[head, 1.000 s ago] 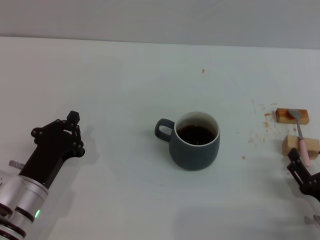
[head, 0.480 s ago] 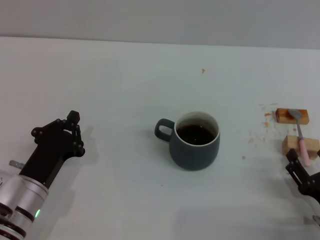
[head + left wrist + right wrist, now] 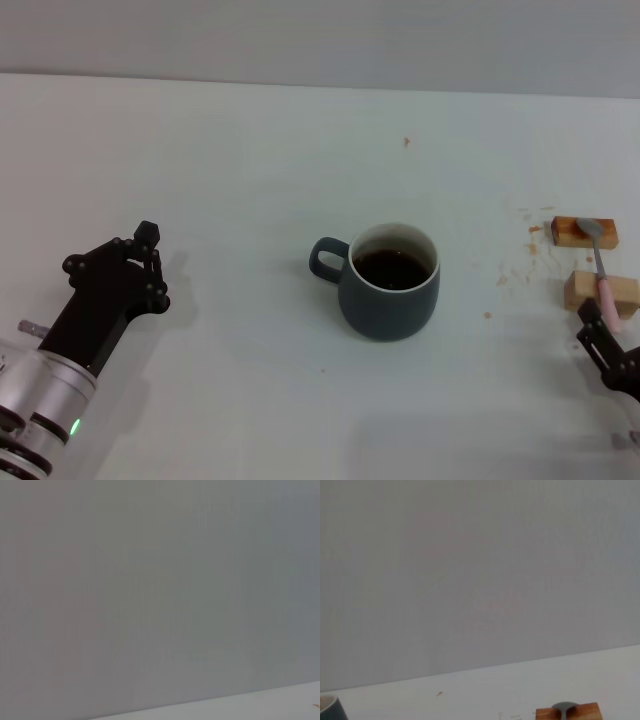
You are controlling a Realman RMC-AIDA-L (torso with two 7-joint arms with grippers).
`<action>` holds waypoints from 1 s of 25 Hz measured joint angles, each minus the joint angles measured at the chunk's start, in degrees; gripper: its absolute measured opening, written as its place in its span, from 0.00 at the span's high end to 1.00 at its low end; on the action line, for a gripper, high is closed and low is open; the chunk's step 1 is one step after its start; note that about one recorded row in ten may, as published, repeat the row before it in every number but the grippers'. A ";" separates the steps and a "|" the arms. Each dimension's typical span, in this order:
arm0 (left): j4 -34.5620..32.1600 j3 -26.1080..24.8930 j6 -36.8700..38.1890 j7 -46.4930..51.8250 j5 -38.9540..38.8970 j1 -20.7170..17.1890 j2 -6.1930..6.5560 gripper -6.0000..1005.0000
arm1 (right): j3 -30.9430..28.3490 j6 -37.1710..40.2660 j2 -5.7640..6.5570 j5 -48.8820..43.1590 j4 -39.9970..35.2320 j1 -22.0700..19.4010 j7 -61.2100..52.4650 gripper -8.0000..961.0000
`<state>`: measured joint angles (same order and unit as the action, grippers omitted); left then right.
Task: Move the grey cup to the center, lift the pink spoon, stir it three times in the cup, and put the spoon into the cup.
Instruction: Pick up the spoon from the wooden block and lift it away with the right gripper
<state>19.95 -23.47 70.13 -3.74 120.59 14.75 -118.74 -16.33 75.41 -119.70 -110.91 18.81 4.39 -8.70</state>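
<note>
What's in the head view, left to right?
Left end effector → cup → wooden blocks bearing the spoon, with the right end effector just near of them.

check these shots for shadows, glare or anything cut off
Head view: even, soft light; faint shadow beside the left end effector, no glare on the cup; right end effector cropped at the edge. Left wrist view: almost only blank wall. Right wrist view: mostly wall, spoon cropped at the bottom.
</note>
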 joint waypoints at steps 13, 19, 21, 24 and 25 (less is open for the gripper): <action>0.00 0.00 0.00 0.02 0.00 -0.12 0.00 1.00 | -0.19 -0.33 0.00 0.88 -0.09 0.01 0.00 0.22; 0.00 0.00 0.03 0.01 0.00 -0.10 0.00 1.00 | -0.19 -1.94 0.00 0.88 0.13 0.44 0.00 0.22; 0.00 0.00 0.05 0.01 0.00 -0.09 0.00 1.00 | -0.19 -2.18 0.00 0.88 0.18 0.53 0.00 0.22; 0.00 0.00 0.09 0.02 0.00 -0.07 0.00 1.00 | -0.19 -2.21 0.00 0.88 0.28 0.55 0.00 0.22; 0.00 0.00 0.10 0.02 0.00 -0.07 0.00 1.00 | -0.19 -2.26 0.00 0.88 0.31 0.55 -0.01 0.22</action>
<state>19.95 -23.47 70.23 -3.72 120.58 14.68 -118.74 -16.52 73.15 -119.70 -110.03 19.12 4.94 -8.71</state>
